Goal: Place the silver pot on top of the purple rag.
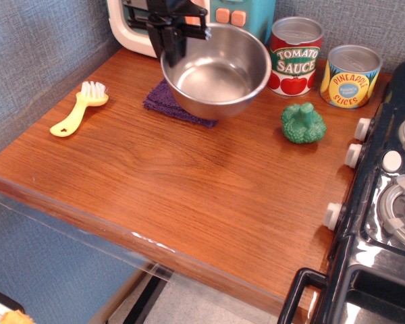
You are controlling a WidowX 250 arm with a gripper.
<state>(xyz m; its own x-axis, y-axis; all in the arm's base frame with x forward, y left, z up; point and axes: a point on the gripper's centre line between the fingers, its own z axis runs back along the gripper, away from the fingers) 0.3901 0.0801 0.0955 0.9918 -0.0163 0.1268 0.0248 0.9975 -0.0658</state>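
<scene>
At the back of the brown wooden counter [189,189], close to the white-and-teal toy appliance [131,27], we see the wide, shiny stainless-steel pot [216,71] sitting over the dark purple knitted rag [163,102], which shows only as a strip at the pot's left and front. The black gripper [173,42] comes down from above and is clenched on the pot's left rim, one finger inside the wall and one outside; we judge that a rim pinch is used because this pot has no handles to take. The pot looks slightly tilted toward us, so we cannot tell whether its base is fully resting on the cloth or just above it. It sits somewhat right of the rag's middle, which we read as a result of being carried by one edge. The red tomato sauce can [295,55] stands just beside the pot's right side, and the yellow pineapple slices can [351,75] stands further right, so a lowering with little sideways drift seems wise. The green toy broccoli [303,123] and the yellow scrub brush [79,108] lie well apart from the pot. In our judgement the task is nearly done, with settling and release remaining.
</scene>
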